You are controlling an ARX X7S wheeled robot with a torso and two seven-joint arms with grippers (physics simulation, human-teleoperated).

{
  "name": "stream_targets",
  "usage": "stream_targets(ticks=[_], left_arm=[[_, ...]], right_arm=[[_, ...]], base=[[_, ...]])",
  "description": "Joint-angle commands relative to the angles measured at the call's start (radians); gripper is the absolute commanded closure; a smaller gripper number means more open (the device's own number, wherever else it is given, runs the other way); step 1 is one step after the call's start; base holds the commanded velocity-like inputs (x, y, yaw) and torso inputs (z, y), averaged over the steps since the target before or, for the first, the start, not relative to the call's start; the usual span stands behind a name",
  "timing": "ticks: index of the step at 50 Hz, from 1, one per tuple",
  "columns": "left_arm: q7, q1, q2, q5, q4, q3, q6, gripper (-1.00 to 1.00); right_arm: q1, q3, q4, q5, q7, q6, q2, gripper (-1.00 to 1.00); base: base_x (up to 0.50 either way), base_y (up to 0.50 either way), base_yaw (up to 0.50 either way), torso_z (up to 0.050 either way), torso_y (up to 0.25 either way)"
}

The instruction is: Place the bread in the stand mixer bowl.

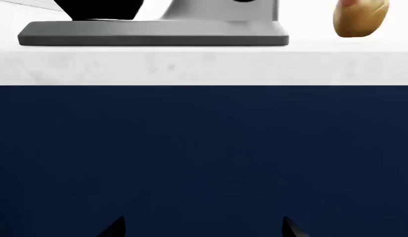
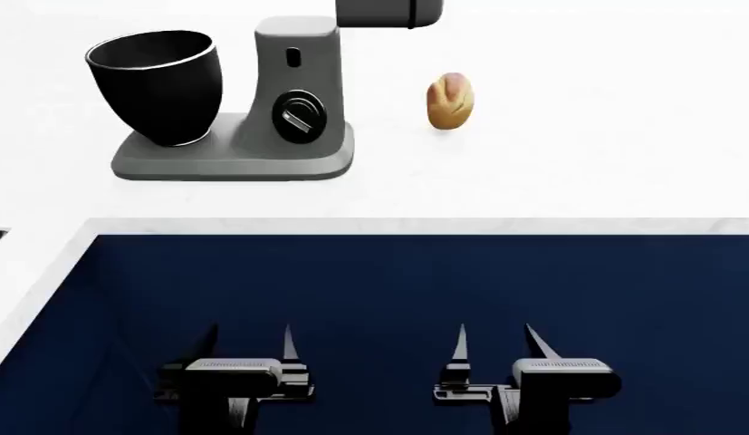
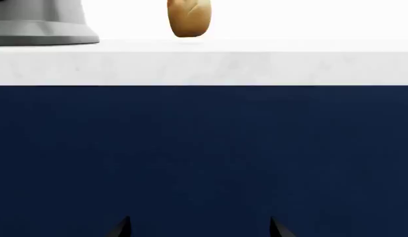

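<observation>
The white desk [image 2: 568, 172] with a navy front carries the grey mixer [image 2: 290, 118], its black bowl [image 2: 157, 86] and, just right of it, the bread [image 2: 450, 101]. Both claws, left [image 2: 247, 349] and right [image 2: 495, 349], hang released, well short of the bread.

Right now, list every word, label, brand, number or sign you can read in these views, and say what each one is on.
None can be read.
The stand mixer has a dial and a small oval marking on its grey body, both without legible text.
The stand mixer bowl, the bread and the counter bear no writing.
</observation>
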Motion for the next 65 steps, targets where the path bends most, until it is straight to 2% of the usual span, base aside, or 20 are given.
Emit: stream_targets(ticks=[1, 5, 12, 15, 17, 20, 25, 27, 29, 30, 32, 33, 34, 38, 40, 43, 49, 54, 61, 65], left_arm=[[0.004, 0.005, -0.021, -0.033, 0.039, 0.021, -0.098, -1.0], [-0.035, -0.001, -0.043, 0.003, 0.046, 0.039, -0.069, -1.0], [-0.003, -0.035, -0.084, -0.088, 0.331, 0.016, -0.3, -1.0], [0.0, -0.073, -0.127, -0.066, 0.424, 0.028, -0.391, -1.0], [0.011, -0.124, -0.149, -0.103, 0.52, 0.004, -0.542, -1.0], [0.01, -0.173, -0.186, -0.108, 0.644, -0.008, -0.66, -1.0], [0.034, -0.328, -0.25, -0.183, 0.863, -0.099, -0.991, -1.0], [0.032, -0.382, -0.264, -0.199, 0.911, -0.127, -1.092, -1.0], [0.048, -0.522, -0.275, -0.248, 1.023, -0.222, -1.292, -1.0], [0.032, -0.587, -0.298, -0.278, 1.046, -0.243, -1.363, -1.0], [-0.07, -0.765, -0.359, -0.489, 1.047, -0.345, -1.517, -1.0], [-0.124, -0.803, -0.372, -0.585, 1.047, -0.385, -1.563, -1.0], [-0.199, -0.823, -0.409, -0.695, 1.026, -0.408, -1.57, -1.0], [-0.724, -0.983, -0.595, -1.295, 0.857, -0.446, -1.568, -1.0], [-0.858, -1.049, -0.648, -1.446, 0.815, -0.448, -1.56, -1.0], [-0.983, -1.095, -0.706, -1.571, 0.759, -0.457, -1.533, -1.0], [-0.997, -1.074, -0.767, -1.599, 0.75, -0.477, -1.509, -1.0], [-1.019, -1.093, -0.86, -1.618, 0.695, -0.521, -1.493, -1.0], [-1.018, -1.048, -0.872, -1.526, 0.695, -0.568, -1.467, -1.0], [-1.067, -1.034, -0.897, -1.556, 0.697, -0.601, -1.463, -1.0]], right_arm=[[-0.001, -0.009, -0.014, 0.03, 0.027, 0.02, 0.013, -1.0], [0.001, -0.036, -0.031, 0.045, 0.039, 0.063, 0.032, -1.0], [-0.02, -0.009, -0.331, 0.09, 0.058, 0.331, 0.096, -1.0], [-0.001, -0.015, -0.463, 0.085, 0.06, 0.478, 0.134, -1.0], [0.026, -0.003, -0.549, 0.12, 0.041, 0.59, 0.154, -1.0], [0.086, 0.016, -0.659, 0.151, 0.041, 0.752, 0.177, -1.0], [0.145, 0.003, -0.714, 0.152, 0.047, 0.84, 0.199, -1.0], [0.145, -0.005, -0.7, 0.148, 0.047, 0.821, 0.199, -1.0], [0.154, -0.017, -0.694, 0.144, 0.049, 0.818, 0.199, -1.0], [0.155, -0.019, -0.692, 0.145, 0.048, 0.814, 0.199, -1.0], [0.156, -0.004, -0.704, 0.157, 0.046, 0.813, 0.195, -1.0], [0.154, -0.003, -0.704, 0.158, 0.046, 0.808, 0.195, -1.0], [0.151, 0.001, -0.704, 0.161, 0.046, 0.807, 0.195, -1.0], [0.144, 0.012, -0.69, 0.175, 0.043, 0.788, 0.188, -1.0], [0.14, 0.015, -0.693, 0.178, 0.043, 0.784, 0.188, -1.0], [0.138, 0.023, -0.695, 0.186, 0.043, 0.784, 0.187, -1.0], [0.141, 0.027, -0.721, 0.189, 0.052, 0.804, 0.195, -1.0], [0.165, 0.01, -0.713, 0.183, 0.063, 0.809, 0.193, -1.0], [0.173, 0.04, -0.722, 0.203, 0.073, 0.824, 0.184, -1.0], [0.237, 0.062, -0.816, 0.213, 0.091, 0.93, 0.21, -1.0]], base=[[0.0, 0.0, 0.0, 0.0, 0.0], [0.0, 0.0, 0.0, 0.0, 0.0], [0.0, 0.0, 0.0, 0.0, 0.0], [0.0, 0.0, 0.0, 0.0, 0.0], [0.0, 0.0, 0.0, 0.0, 0.0], [0.0, 0.0, 0.0, 0.0, 0.0], [0.0, 0.0, 0.0, 0.0, 0.0], [0.0, 0.0, 0.0, 0.0, 0.0], [0.0, 0.0, 0.0, 0.0, 0.0], [0.0, 0.0, 0.0, 0.0, 0.0], [0.0, 0.0, 0.0, 0.0, 0.0], [0.0, 0.0, 0.0, 0.0, 0.0], [0.0, 0.0, 0.0, 0.0, 0.0], [0.0, 0.0, 0.0, 0.0, 0.0], [0.0, 0.0, 0.0, 0.0, 0.0], [0.0, 0.0, 0.0, 0.0, 0.0], [0.0, 0.0, 0.0, 0.0, 0.0], [0.0, 0.0, 0.0, 0.0, 0.0], [0.0, 0.0, 0.0, 0.0, 0.0], [0.0, 0.0, 0.0, 0.0, 0.0]])
